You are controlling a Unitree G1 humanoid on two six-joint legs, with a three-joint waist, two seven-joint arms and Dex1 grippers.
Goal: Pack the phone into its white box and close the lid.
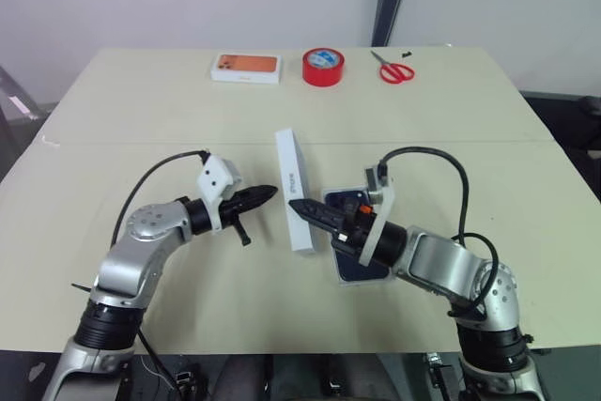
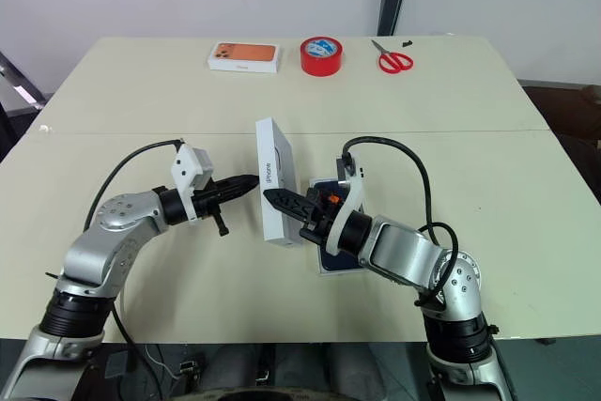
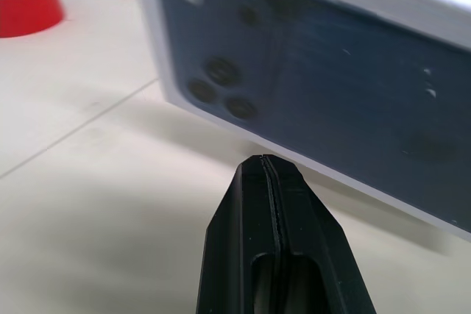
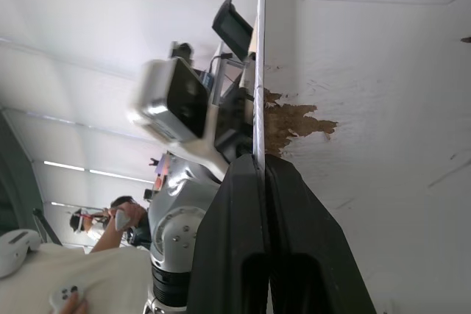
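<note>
1. The lid (image 1: 296, 190) is held on edge above the table's (image 1: 141, 110) middle, its top face with the printed phone picture turned left.
2. The phone (image 1: 362, 265) lies in the white box (image 1: 340, 277) just right of it.
3. The left gripper (image 1: 267, 194), fingers pressed together, points at the lid's left face.
4. The right gripper (image 1: 302, 208) is clamped on the lid's wall.

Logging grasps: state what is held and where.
The right gripper pinches the upright white cardboard lid by a thin side wall; the left gripper holds nothing.
</note>
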